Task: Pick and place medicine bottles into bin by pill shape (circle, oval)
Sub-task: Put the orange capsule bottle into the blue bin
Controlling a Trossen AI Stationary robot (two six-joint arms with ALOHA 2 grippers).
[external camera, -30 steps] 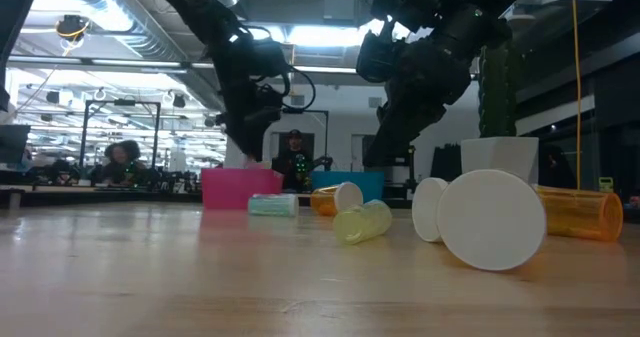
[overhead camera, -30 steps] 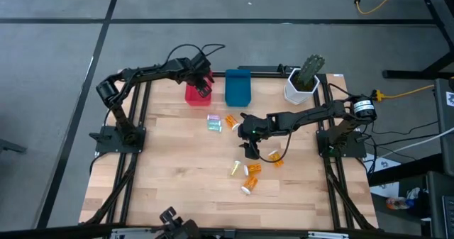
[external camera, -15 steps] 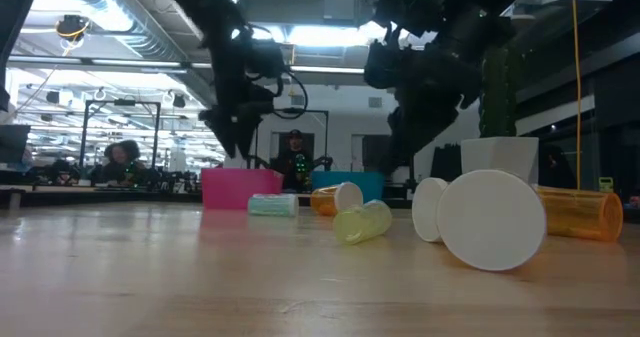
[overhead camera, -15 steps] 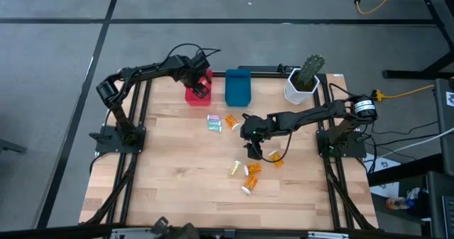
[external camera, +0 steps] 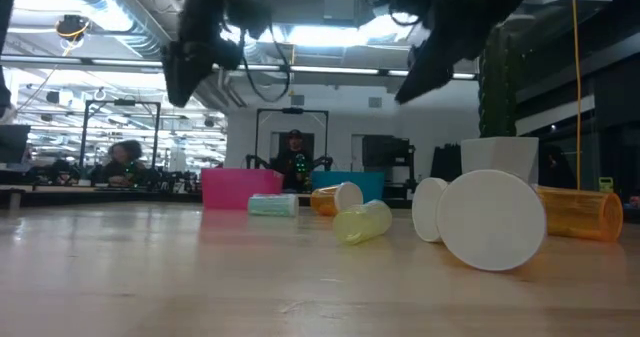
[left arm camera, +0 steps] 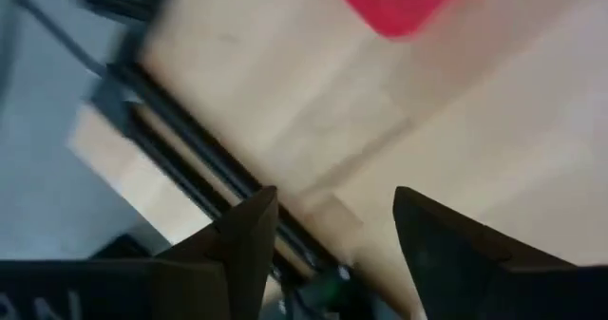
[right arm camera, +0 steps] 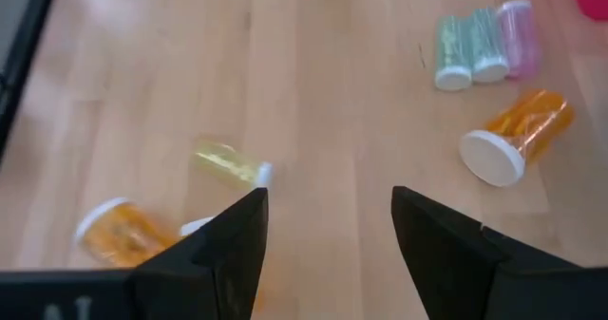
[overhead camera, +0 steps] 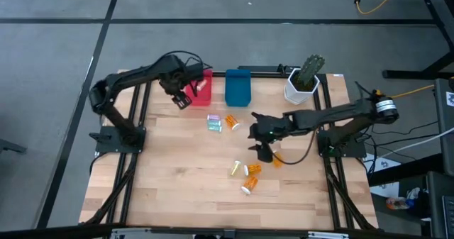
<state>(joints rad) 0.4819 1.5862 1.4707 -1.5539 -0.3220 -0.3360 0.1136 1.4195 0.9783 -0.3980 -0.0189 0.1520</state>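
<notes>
Spanning most of the high view, the wooden table (overhead camera: 177,175) carries everything: a red bin (overhead camera: 203,87) and a blue bin (overhead camera: 237,88) side by side at its far edge, with a white pot holding a cactus (overhead camera: 303,81) off to the right of them. The left gripper (overhead camera: 181,98) hangs just beside the red bin, on its outer side, fingers spread apart and holding nothing; its wrist view shows only bare wood and the table's edge between them. The right gripper (overhead camera: 263,151) hovers over the middle of the table, also open and empty, among the scattered medicine bottles.

Those bottles lie on their sides in two loose groups. Near the bins, a pink and teal cluster (overhead camera: 214,123) sits touching, with an orange bottle (overhead camera: 232,121) just beside it. Nearer the front, more orange ones (overhead camera: 252,169) and a yellow-tinted bottle (overhead camera: 235,169) lie close together.

These look light, rigid and smooth, so they will likely roll or skid if nudged. Judging by the shapes, the surest hold is across the cylinder's body, fingers closing square to its long axis, rather than on the white cap
</notes>
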